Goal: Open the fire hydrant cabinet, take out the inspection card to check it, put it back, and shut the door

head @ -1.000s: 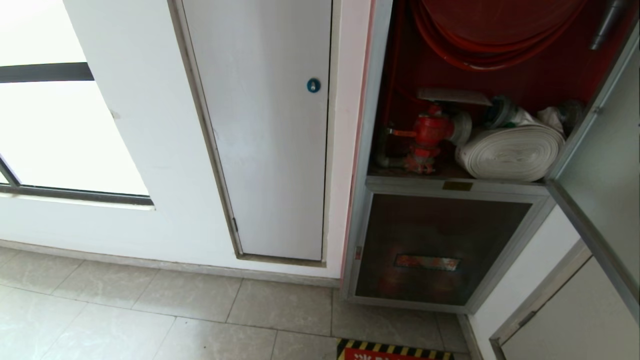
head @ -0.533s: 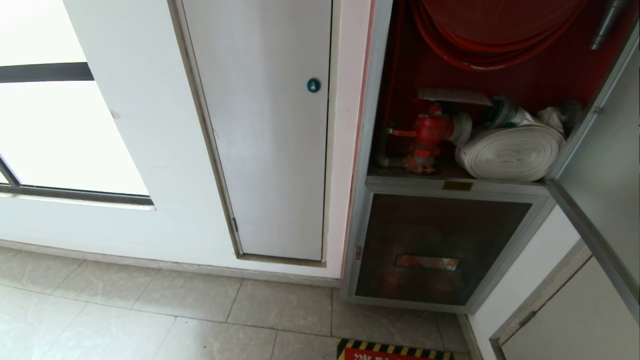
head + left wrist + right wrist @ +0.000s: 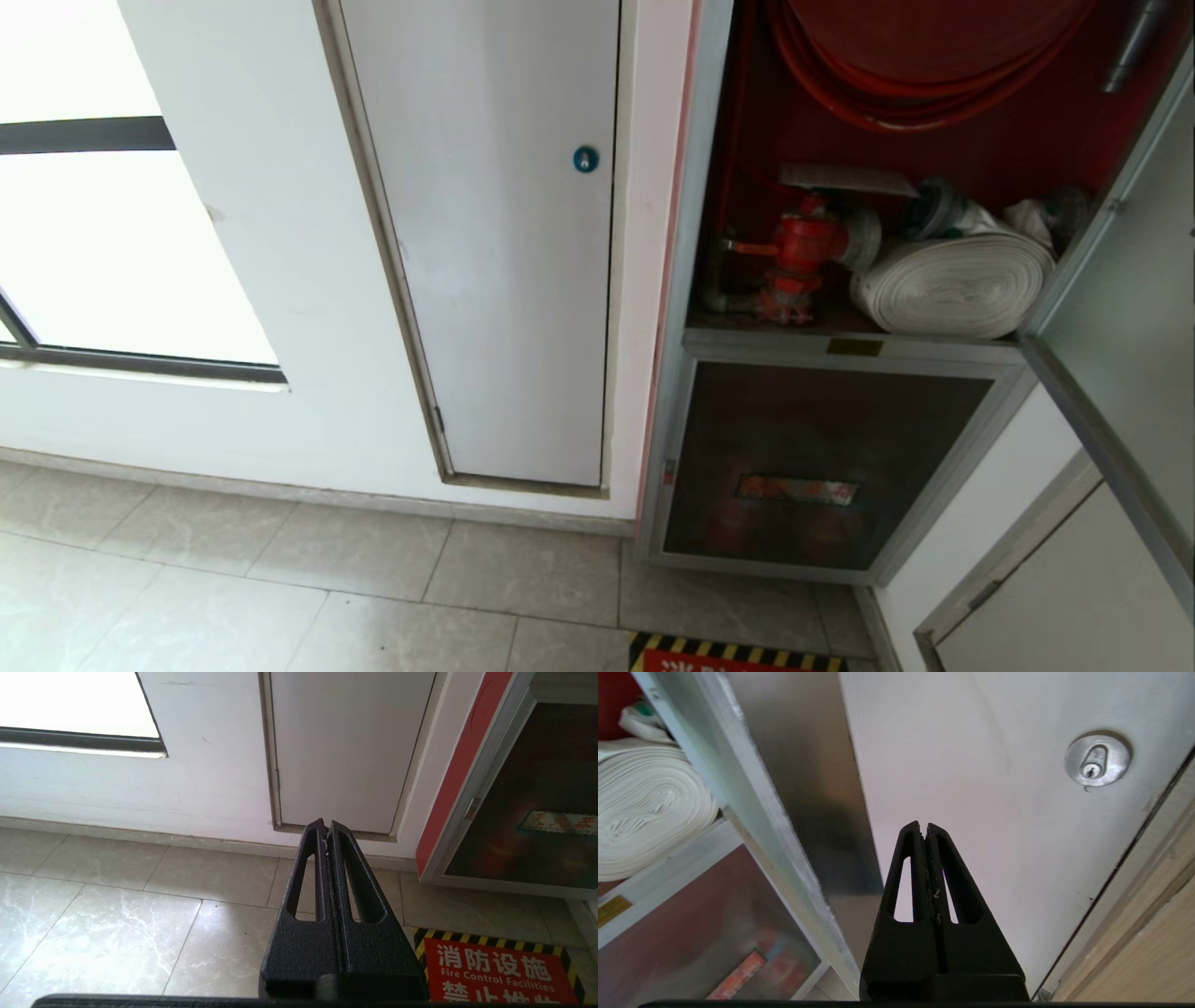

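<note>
The fire hydrant cabinet stands open, showing a red inside with the hose reel, the red valve and the white rolled hose. A thin pale sheet that looks like the inspection card lies flat on the valve; its print does not show. The door is swung out to the right. My right gripper is shut and empty, close to the door's silver frame and apart from it, facing a white panel. My left gripper is shut and empty, well above the floor.
Left of the cabinet is a white panel door with a blue lock. Below the shelf sits a dark glass panel with a reddish label. A red floor sign lies in front. Beyond the open door is a white door with a silver lock.
</note>
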